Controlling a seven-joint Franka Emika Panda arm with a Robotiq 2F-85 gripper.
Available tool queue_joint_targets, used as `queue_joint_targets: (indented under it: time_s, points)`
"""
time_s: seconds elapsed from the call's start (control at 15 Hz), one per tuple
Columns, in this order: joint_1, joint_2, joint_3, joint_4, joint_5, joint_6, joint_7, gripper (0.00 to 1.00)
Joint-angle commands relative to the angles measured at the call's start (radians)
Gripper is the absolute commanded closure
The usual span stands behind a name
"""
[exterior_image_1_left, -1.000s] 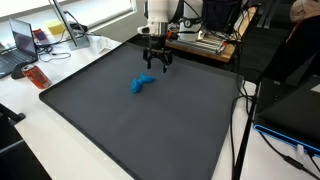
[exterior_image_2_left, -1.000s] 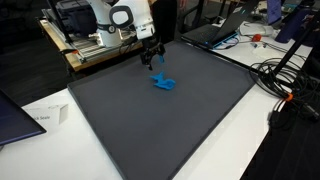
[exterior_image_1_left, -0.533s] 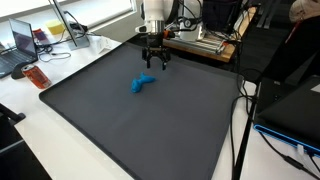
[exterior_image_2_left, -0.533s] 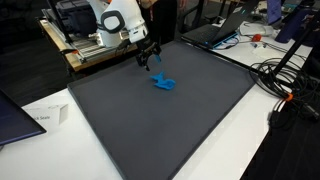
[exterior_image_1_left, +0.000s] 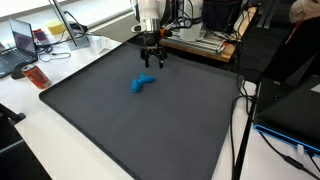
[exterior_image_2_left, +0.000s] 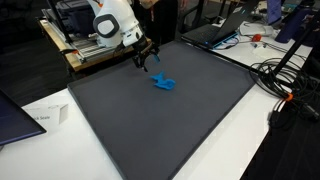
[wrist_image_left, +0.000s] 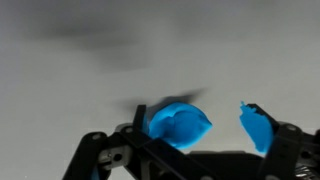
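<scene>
Since a second ago the gripper (exterior_image_1_left: 153, 64) has drifted slightly toward the far edge of the dark mat (exterior_image_1_left: 160, 130), and the blue object (exterior_image_1_left: 142, 84) has not moved. We note the jaws are wide apart and hold nothing. The object lies flat on the mat on the bench (exterior_image_1_left: 35, 140), near the gripper but apart from it. Its long axis runs diagonally, with the thin end pointing toward the gripper.

A dark grey mat (exterior_image_1_left: 150, 130) carries one small blue object (exterior_image_1_left: 143, 84).
</scene>
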Motion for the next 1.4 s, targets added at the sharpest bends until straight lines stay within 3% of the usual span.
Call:
queue_joint_targets:
  time_s: [0.0, 0.33, 0.73, 1.0, 1.33]
  points:
    - [-0.109, 0.05, 0.09, 0.051, -0.135, 0.001, 0.179, 0.0]
    - [-0.165, 0.051, 0.128, 0.083, -0.27, 0.0, 0.429, 0.0]
    - [-0.113, 0.025, 0.045, 0.136, -0.437, 0.025, 0.734, 0.0]
    - [-0.022, 0.006, -0.074, 0.19, -0.568, 0.068, 0.951, 0.0]
    - [0.175, 0.0, -0.306, 0.343, -0.797, 0.234, 1.272, 0.0]
